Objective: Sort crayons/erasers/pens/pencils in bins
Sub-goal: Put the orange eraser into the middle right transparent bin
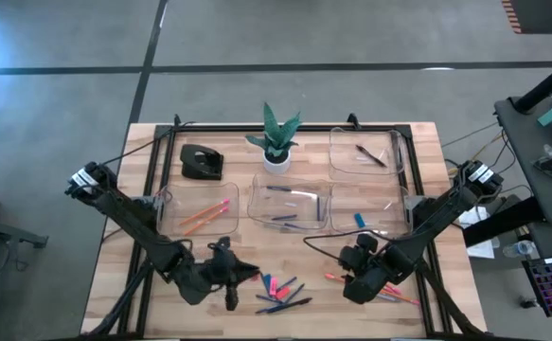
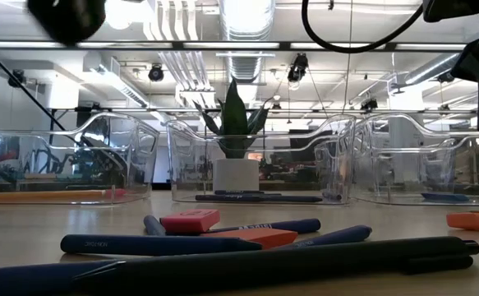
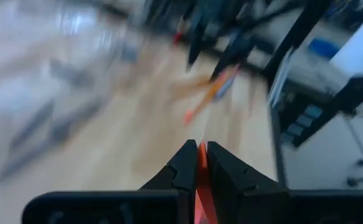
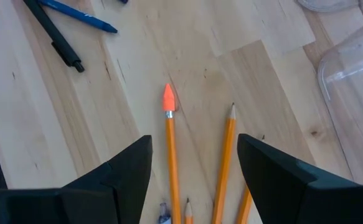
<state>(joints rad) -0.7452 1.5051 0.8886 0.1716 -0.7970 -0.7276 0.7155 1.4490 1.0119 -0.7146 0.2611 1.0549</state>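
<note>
Left gripper (image 3: 198,163) pinched on an orange eraser (image 3: 200,186), held above the table's near-left area beside the loose pile. Right gripper (image 4: 193,168) half open, low over pencils (image 4: 170,155) lying on the near-right wood, not touching them. Pile between the arms: pink erasers (image 2: 189,219), blue crayons (image 2: 158,244), a black pen (image 2: 288,261). Bins: left bin (image 1: 167,204) holds pencils, middle bin (image 1: 257,194) dark pens, right bin (image 1: 403,204) a blue stick, far bin (image 1: 337,142) one pen. Plant (image 1: 276,133) behind the middle bin.
</note>
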